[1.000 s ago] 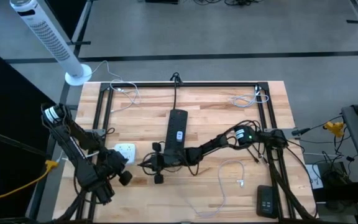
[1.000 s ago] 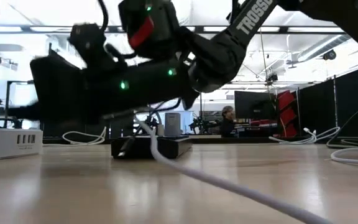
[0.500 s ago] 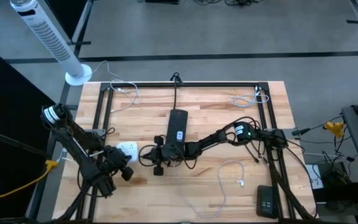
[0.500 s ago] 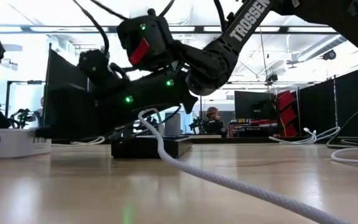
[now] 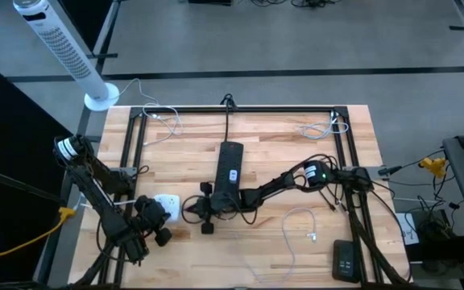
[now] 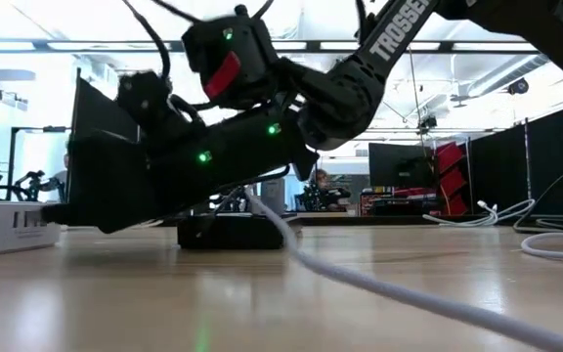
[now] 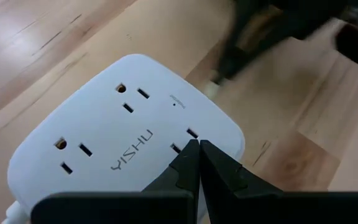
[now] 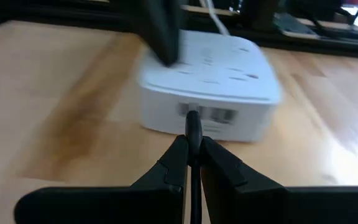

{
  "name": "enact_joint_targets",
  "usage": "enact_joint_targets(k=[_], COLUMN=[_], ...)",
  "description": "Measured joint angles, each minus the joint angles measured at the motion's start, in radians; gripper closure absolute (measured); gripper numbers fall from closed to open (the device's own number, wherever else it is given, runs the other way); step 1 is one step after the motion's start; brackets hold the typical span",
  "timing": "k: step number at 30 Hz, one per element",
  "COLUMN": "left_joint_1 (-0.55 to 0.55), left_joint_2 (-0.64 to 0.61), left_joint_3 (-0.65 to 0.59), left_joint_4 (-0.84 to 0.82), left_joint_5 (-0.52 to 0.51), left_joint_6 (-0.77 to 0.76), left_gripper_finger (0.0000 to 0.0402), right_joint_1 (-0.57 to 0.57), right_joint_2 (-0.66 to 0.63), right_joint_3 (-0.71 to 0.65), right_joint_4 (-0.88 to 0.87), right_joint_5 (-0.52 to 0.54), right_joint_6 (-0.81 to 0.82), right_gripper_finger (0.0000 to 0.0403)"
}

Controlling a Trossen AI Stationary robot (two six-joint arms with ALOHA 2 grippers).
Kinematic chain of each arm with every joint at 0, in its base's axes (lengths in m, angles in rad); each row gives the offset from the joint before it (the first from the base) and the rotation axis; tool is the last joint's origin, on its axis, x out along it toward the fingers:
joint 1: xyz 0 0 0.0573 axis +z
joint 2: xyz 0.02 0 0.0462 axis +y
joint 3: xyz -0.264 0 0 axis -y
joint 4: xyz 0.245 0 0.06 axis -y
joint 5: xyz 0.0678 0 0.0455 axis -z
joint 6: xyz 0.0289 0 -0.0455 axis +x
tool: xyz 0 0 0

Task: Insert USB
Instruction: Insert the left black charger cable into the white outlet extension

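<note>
White YISHU power strip [image 7: 126, 146], rounded corners, two outlet pairs on top, USB ports on its side, lies on the table's front-left. Left gripper [image 7: 199, 151] closed, tips pressing its top. Right gripper [image 8: 191, 144] pinches a dark USB plug [image 8: 192, 122] just before the ports.
</note>
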Motion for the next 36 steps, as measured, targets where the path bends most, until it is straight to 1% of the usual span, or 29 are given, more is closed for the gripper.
enact_joint_targets(k=[2,6,9,16,22,32,36], left_joint_1=[0.000,-0.001,-0.002,-0.009,-0.023,-0.027,-0.028], left_joint_2=[0.000,0.005,0.029,0.101,0.117,0.117,0.118], left_joint_3=[-0.003,-0.005,-0.004,0.003,0.013,0.018,0.018], left_joint_4=[0.004,0.013,0.026,0.047,0.058,0.078,0.086], left_joint_5=[-0.005,-0.009,-0.026,-0.068,-0.094,-0.095,-0.110], left_joint_6=[-0.006,-0.008,-0.009,-0.037,-0.055,-0.062,-0.061], left_gripper_finger=[0.0401,0.0401,0.0401,0.0401,0.0401,0.0401,0.0401], right_joint_1=[0.009,0.009,0.009,0.007,0.003,0.000,0.001], right_joint_2=[0.000,0.000,0.000,0.000,0.000,0.000,0.000], right_joint_3=[0.000,0.000,-0.012,-0.104,-0.113,-0.115,-0.115], right_joint_4=[0.006,0.005,0.011,0.189,0.181,0.185,0.185], right_joint_5=[0.000,0.051,0.054,0.055,0.063,0.056,0.045], right_joint_6=[-0.008,0.000,0.023,0.047,0.071,0.083,0.082], right_gripper_finger=[0.0386,0.0386,0.0386,0.0386,0.0386,0.0386,0.0386])
